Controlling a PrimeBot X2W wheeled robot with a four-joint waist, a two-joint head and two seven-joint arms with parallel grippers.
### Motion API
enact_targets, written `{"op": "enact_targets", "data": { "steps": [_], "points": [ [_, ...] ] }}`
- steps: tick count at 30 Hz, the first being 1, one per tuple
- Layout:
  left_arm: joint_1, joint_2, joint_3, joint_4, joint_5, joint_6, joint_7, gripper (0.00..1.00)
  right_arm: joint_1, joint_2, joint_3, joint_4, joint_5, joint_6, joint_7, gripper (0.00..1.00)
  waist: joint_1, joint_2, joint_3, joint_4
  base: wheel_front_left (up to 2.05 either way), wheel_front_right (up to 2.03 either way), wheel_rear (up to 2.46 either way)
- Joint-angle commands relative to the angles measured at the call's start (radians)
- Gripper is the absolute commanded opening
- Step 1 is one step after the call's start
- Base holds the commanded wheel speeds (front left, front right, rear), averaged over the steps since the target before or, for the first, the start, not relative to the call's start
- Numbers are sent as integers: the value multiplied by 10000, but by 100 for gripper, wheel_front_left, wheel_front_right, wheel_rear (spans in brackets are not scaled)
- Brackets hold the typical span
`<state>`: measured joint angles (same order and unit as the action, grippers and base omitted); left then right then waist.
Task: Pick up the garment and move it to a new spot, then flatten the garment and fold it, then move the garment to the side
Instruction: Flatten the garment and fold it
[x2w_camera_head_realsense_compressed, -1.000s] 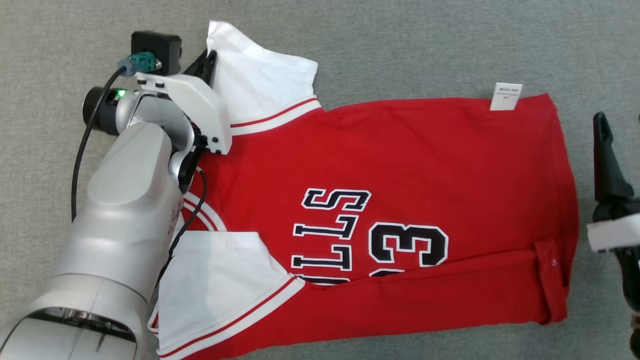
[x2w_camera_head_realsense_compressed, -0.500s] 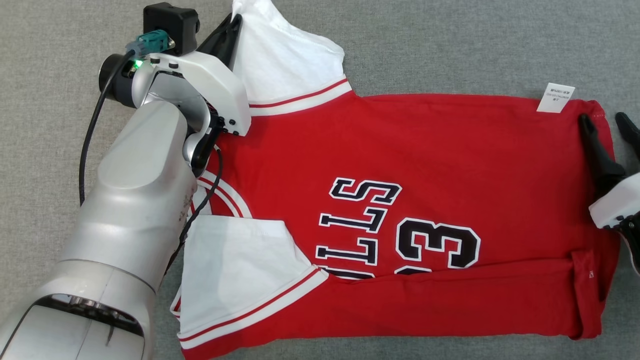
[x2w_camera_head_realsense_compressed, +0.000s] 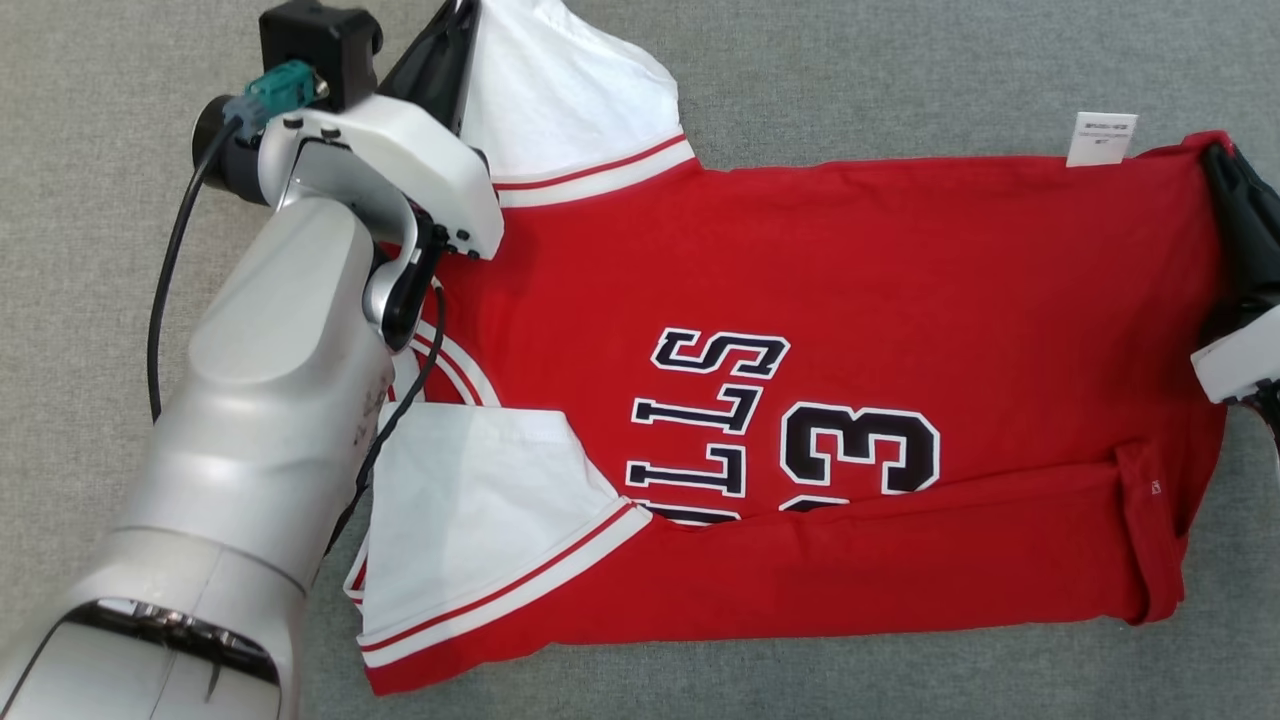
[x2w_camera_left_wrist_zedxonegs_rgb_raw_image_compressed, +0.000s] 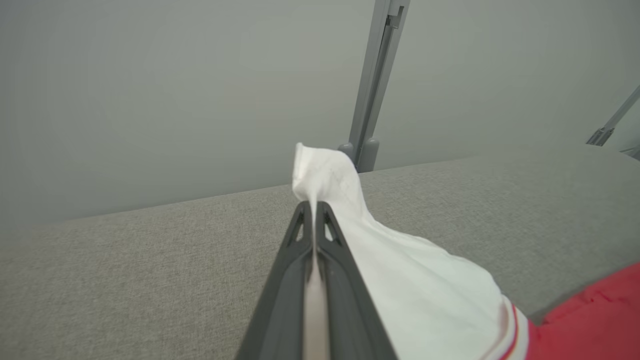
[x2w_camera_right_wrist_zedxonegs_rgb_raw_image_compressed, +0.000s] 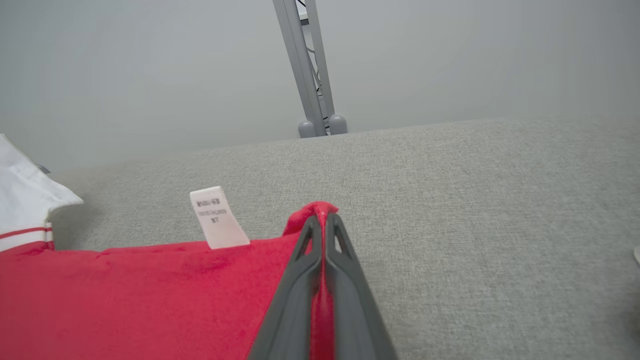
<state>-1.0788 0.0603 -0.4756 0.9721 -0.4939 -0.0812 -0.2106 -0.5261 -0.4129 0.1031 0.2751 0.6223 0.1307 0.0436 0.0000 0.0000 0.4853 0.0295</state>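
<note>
The left arm (x2w_camera_head_realsense_compressed: 270, 400) is stretched from the near left toward the far left, with the pale forearm bent at the wrist (x2w_camera_head_realsense_compressed: 390, 170). The left hand (x2w_camera_head_realsense_compressed: 462, 12) is pointed away, and its two dark fingers (x2w_camera_head_realsense_compressed: 440, 60) are pressed together on the white sleeve of the garment (x2w_camera_head_realsense_compressed: 900, 260). The right hand (x2w_camera_head_realsense_compressed: 1220, 160) is held at the right edge, pointed toward the far side and clamped on the garment's red far corner. Its white wrist housing (x2w_camera_head_realsense_compressed: 1240, 365) is seen just nearer.

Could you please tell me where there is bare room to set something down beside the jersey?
Bare grey surface lies beyond the jersey's far edge, between the white sleeve and the label, and left of the left arm. Crowded: the jersey's spread and the corners pinched by the left claw and right claw.
</note>
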Motion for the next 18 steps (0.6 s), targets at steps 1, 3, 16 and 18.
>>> {"op": "enact_targets", "data": {
  "steps": [1,3,16,18],
  "points": [
    [151,123,36,-94,-35,43,-82,0,65,-16,-15,-46,100,2,-13,0,0,0,-34,-4,0,0,0],
    [518,219,25,-660,4,104,-261,0,306,-6,-19,-137,300,2,30,0,0,0,-135,3,0,0,0],
    [5302,1648,128,-7108,44,1447,8,0,2414,456,-573,-1053,2672,2,290,0,0,0,-1034,62,0,0,0],
    [6295,1944,179,-8351,-36,1828,341,0,2734,567,-622,-1142,2935,3,320,0,0,0,-1155,46,0,0,0]
  ]
}}
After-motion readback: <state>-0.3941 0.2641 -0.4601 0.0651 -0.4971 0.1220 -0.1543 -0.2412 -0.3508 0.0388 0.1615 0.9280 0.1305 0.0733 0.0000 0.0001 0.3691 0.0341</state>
